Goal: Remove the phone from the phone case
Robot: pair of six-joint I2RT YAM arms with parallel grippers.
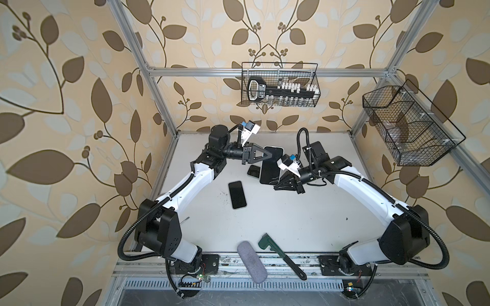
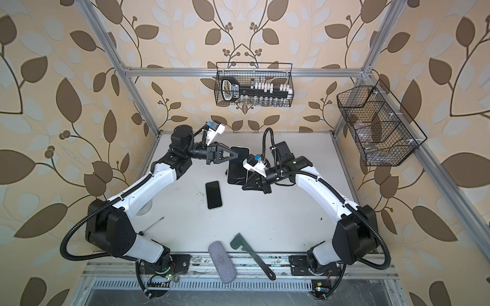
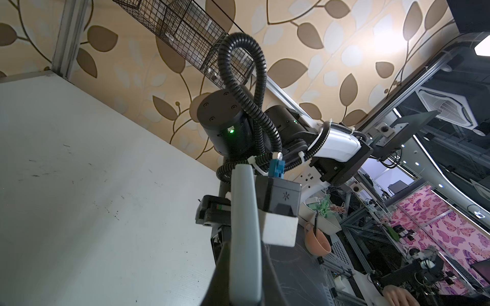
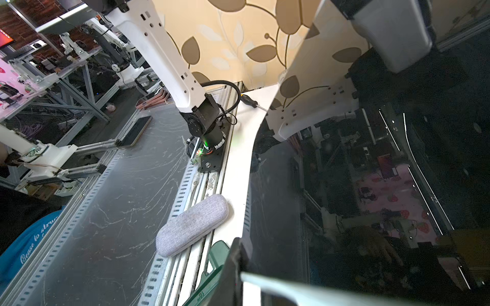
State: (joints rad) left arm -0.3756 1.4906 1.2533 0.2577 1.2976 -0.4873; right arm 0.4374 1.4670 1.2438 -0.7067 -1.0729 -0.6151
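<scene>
A large phone point(image 1: 269, 169) with a black screen sits in a pale phone case point(image 1: 274, 147) and is held in the air over the back middle of the table in both top views. My left gripper point(image 1: 270, 155) is shut on its far left edge. In the left wrist view the case's grey edge point(image 3: 244, 238) runs between the fingers of the left gripper point(image 3: 245, 265). My right gripper point(image 1: 277, 185) is shut on the near right corner. The right wrist view shows the glossy screen point(image 4: 371, 185) and the right gripper point(image 4: 246, 275) pinching the pale rim point(image 4: 318, 288).
A second black phone point(image 1: 237, 194) lies flat on the table point(image 1: 291, 225), and a smaller dark one point(image 1: 253, 171) lies under the held phone. A grey glasses case point(image 1: 252, 262), a green tool point(image 1: 281, 254) and a screwdriver point(image 1: 184, 220) lie near the front. Wire baskets point(image 1: 279, 84) point(image 1: 408, 127) hang on the walls.
</scene>
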